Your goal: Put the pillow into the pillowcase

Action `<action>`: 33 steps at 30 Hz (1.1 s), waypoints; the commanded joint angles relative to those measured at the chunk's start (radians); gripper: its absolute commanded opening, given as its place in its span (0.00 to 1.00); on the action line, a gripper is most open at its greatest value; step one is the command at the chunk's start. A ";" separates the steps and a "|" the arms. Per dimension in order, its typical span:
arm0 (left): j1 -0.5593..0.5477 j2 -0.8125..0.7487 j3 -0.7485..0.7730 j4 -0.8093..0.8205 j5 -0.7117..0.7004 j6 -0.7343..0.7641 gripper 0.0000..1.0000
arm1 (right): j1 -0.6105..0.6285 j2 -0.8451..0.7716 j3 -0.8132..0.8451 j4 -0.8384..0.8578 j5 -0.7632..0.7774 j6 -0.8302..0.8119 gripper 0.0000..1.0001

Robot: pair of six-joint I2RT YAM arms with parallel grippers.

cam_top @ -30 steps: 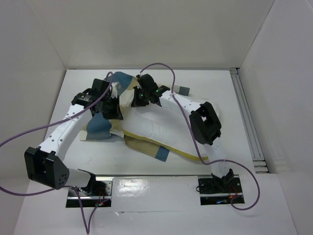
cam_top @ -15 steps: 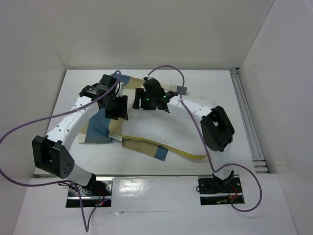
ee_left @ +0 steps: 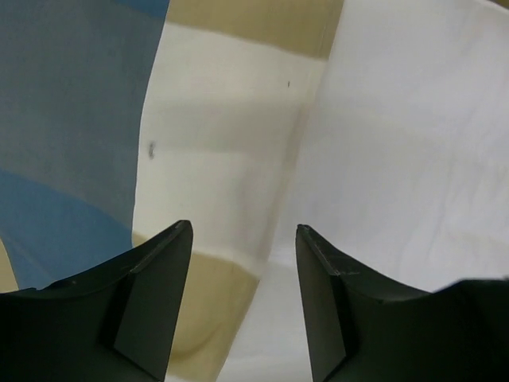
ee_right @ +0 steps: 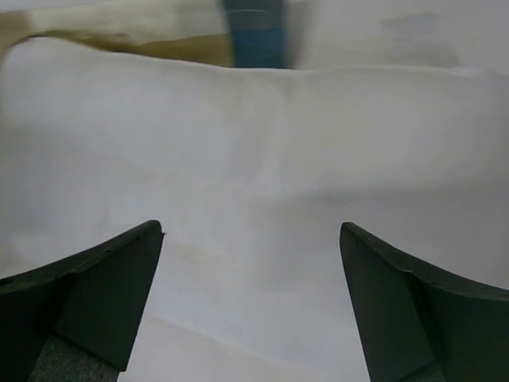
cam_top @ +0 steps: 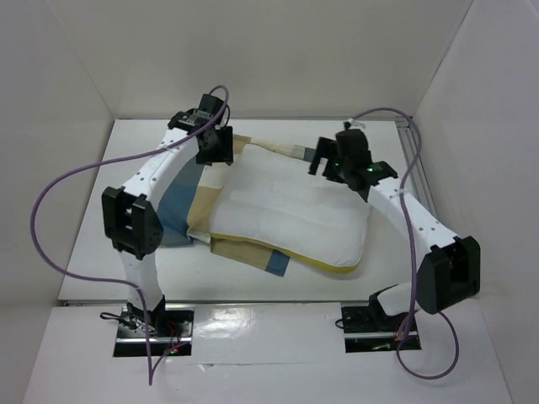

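A large soft white rectangular pillow (cam_top: 290,210) was seen lying flat near the middle of the white tabletop (cam_top: 278,130). In the overhead view its long axis ran from about 10 o'clock to 4 o'clock. A yellow band (cam_top: 324,266) was seen along its near edge, toward 5 o'clock. The white top face was left uncovered.

A thin fabric pillowcase in blue, tan and cream blocks (cam_top: 178,210) was spread underneath the pillow and out to its 9 o'clock side. Tan and blue folds of it were also seen from under the near edge at 6 o'clock, and a narrow strip past the far edge at 12 o'clock.

The left end effector (cam_top: 215,147) was held over the pillow's far corner at 11 o'clock. In the left wrist view, the left end effector (ee_left: 242,302) was seen with its fingers apart and nothing between them, above the line where the pillowcase (ee_left: 199,159) met the pillow (ee_left: 413,159).

The right end effector (cam_top: 322,160) was held at 1 o'clock, above the far long edge. In the right wrist view, the right end effector (ee_right: 250,306) was seen spread wide and gripping nothing, over the pillow (ee_right: 254,175).
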 commanded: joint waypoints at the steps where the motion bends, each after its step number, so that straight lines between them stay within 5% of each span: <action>1: -0.032 0.085 0.118 0.014 -0.114 -0.011 0.67 | -0.130 -0.074 -0.088 -0.096 0.015 -0.031 1.00; 7: -0.060 0.237 0.213 0.024 -0.166 -0.011 0.69 | -0.303 -0.133 -0.247 -0.087 -0.094 -0.031 1.00; 15: -0.078 0.347 0.307 0.011 -0.223 0.010 0.67 | -0.355 -0.114 -0.339 -0.032 -0.103 -0.031 1.00; 19: -0.078 0.381 0.354 0.024 -0.223 0.021 0.48 | -0.365 -0.091 -0.373 0.020 -0.155 -0.031 1.00; 20: -0.078 0.395 0.379 0.024 -0.182 0.036 0.24 | -0.365 -0.078 -0.383 0.031 -0.175 -0.031 0.98; 22: -0.078 0.395 0.379 0.013 -0.133 0.049 0.00 | -0.365 -0.077 -0.413 0.112 -0.305 -0.041 0.88; 23: -0.089 0.386 0.379 0.013 -0.066 0.059 0.00 | -0.365 -0.091 -0.427 0.144 -0.363 -0.056 0.56; 26: -0.121 0.344 0.364 0.022 0.085 0.110 0.00 | -0.356 -0.137 -0.450 0.206 -0.496 -0.044 0.02; 33: -0.273 0.240 0.332 -0.002 0.441 0.190 0.00 | -0.254 -0.336 -0.360 0.187 -0.551 0.006 0.00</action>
